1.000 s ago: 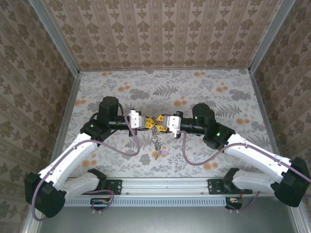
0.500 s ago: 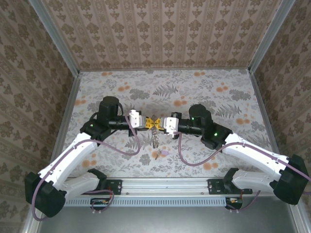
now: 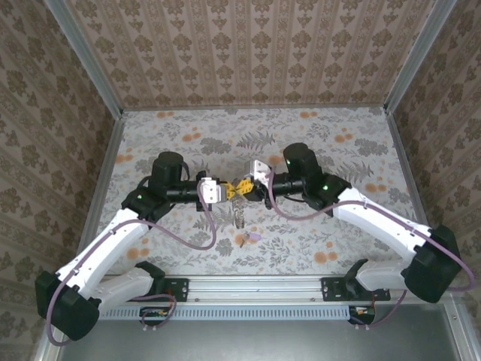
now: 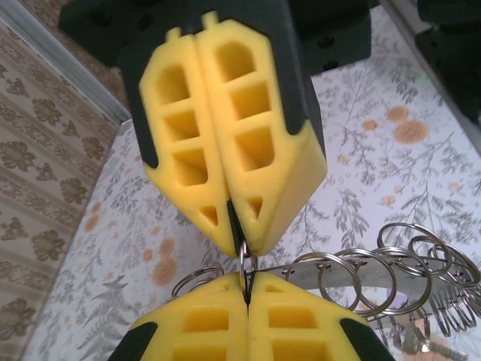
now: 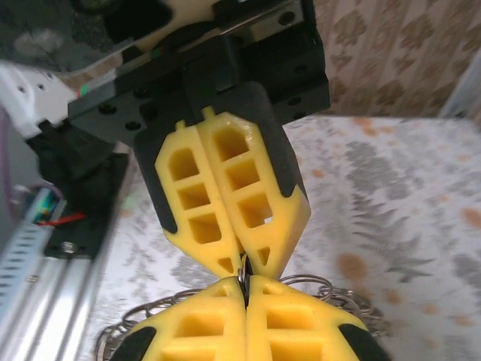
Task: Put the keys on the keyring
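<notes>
My two grippers meet tip to tip above the middle of the table. The left gripper [image 3: 231, 189] and the right gripper [image 3: 246, 188] are both shut on the same thin silver ring [image 4: 250, 265] of the keyring. The keyring is a linked bunch of metal split rings [image 4: 376, 277] that hangs down from the fingertips [image 3: 240, 214]. In the right wrist view my right gripper [image 5: 245, 292] pinches that ring [image 5: 243, 275] against the left gripper's yellow fingers [image 5: 225, 203]. The keys [image 3: 249, 237], small pale purple and tan pieces, lie on the table below the hanging rings.
The floral table cover [image 3: 338, 150] stretches behind and to both sides of the arms. Patterned walls enclose it on three sides. A metal rail [image 3: 255, 289] with the arm bases runs along the near edge.
The right gripper turned at the left gripper's tips and closed on the ring. Its arm swung farther back. The left gripper stayed shut in place.
</notes>
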Motion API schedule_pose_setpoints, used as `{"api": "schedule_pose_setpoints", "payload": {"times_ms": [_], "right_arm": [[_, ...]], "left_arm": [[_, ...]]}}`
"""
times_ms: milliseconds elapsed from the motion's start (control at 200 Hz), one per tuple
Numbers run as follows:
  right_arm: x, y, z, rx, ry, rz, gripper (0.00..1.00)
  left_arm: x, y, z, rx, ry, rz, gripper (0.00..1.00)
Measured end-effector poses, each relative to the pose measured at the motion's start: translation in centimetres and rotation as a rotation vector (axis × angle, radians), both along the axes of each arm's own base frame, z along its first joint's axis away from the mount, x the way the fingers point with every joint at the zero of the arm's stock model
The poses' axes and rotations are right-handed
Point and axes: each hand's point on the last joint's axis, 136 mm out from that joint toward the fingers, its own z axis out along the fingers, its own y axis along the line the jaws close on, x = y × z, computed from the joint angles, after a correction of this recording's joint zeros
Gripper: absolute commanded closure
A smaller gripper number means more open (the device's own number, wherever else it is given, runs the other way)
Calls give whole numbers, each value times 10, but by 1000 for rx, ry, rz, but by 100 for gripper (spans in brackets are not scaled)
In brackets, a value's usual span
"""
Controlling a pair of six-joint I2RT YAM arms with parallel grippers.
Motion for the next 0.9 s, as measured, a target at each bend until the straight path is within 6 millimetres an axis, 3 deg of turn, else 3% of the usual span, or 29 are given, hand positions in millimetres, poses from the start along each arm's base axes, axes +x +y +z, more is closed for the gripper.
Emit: {"api": "schedule_pose_setpoints", "payload": {"times_ms": [225, 630, 900], "right_arm": [[-12, 8, -22, -35, 337, 94, 100], [-17, 7, -40, -41, 731, 150, 100], [-15, 5, -37, -23, 791, 149, 81]], "left_arm": [[-4, 5, -16, 86, -70, -6, 100], [-10, 2, -31, 182, -254, -50, 100], [-11, 1, -29, 183, -293, -56, 100]]}}
